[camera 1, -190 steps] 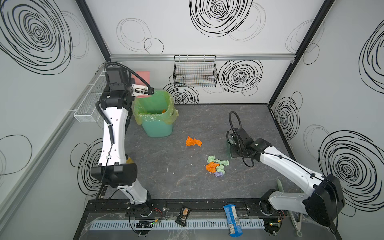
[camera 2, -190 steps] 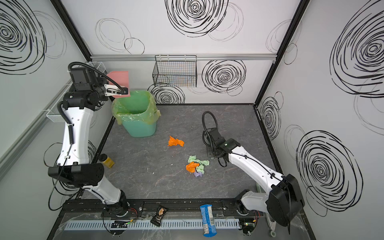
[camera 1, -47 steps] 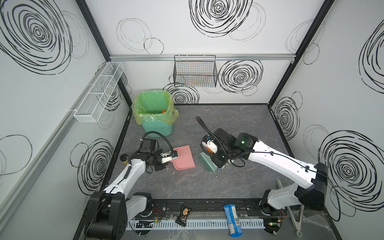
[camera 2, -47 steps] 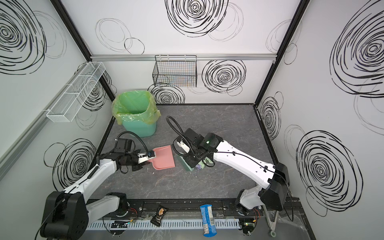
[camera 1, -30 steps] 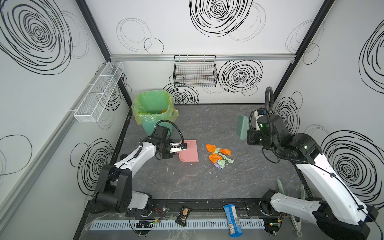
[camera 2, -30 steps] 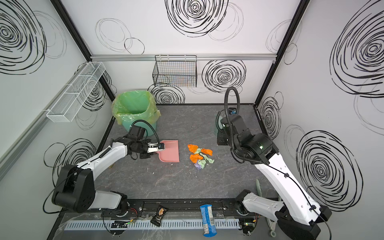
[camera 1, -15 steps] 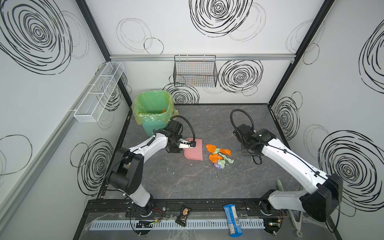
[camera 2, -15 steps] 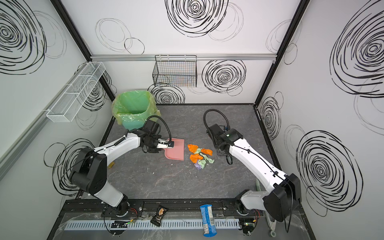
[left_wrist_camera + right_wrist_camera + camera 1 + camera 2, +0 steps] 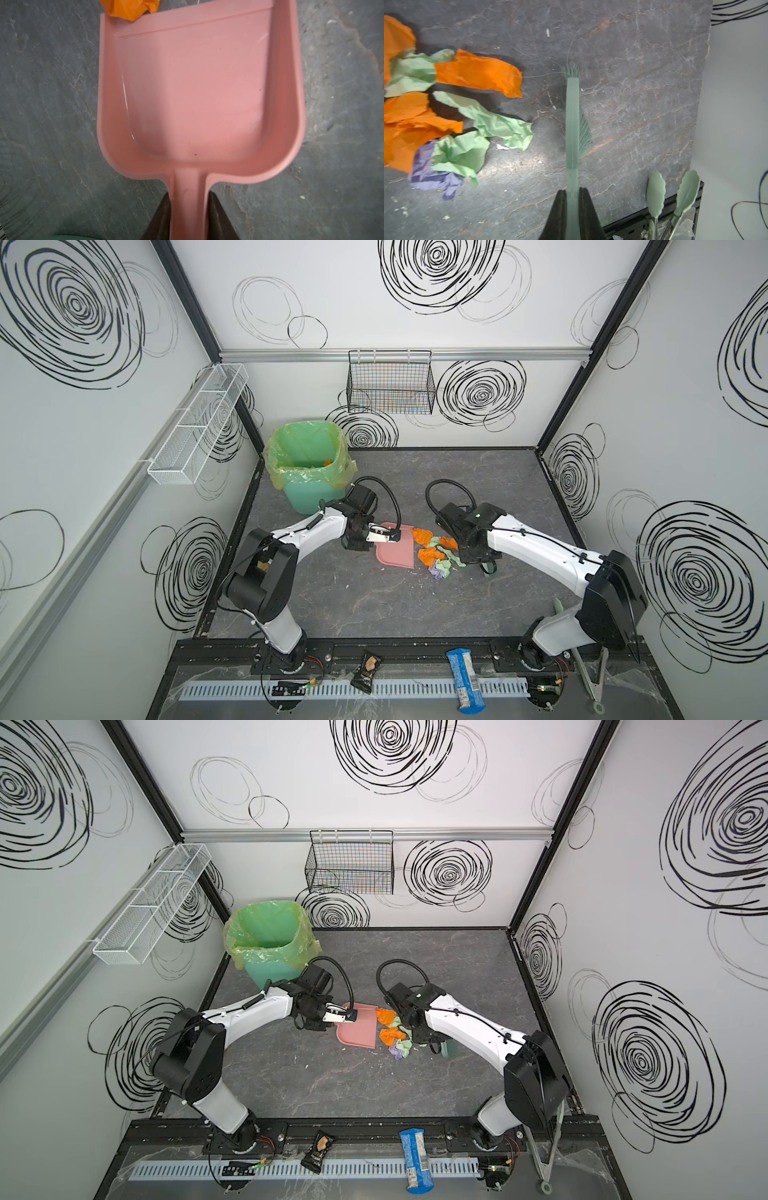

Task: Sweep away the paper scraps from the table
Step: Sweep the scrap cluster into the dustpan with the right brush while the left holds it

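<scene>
**Mia:** What is far on the left?

**Ben:** A green bin with a bag in it. It stands at the back left of the table.

**Mia:** What comes next?

**Ben:** The left gripper. Its 2 fingers squeeze the handle of a pink dustpan. The pan is down on the table. Its wide open edge faces the heap.

**Mia:** Where are the paper scraps?

**Ben:** Right beside the pan, in the middle of the table. They make 1 little heap of orange, light green and purple. 1 orange wad touches a corner of the pan's front edge.

**Mia:** What is on the right of the heap?

**Ben:** A green brush. The right gripper pinches its thin handle tight. The brush is just beside the heap, with a small bit of bare table between them.

**Mia:** Anything more to the right?

**Ben:** Yes, tongs with green tips, by the front right corner, well apart from the paper.
</scene>
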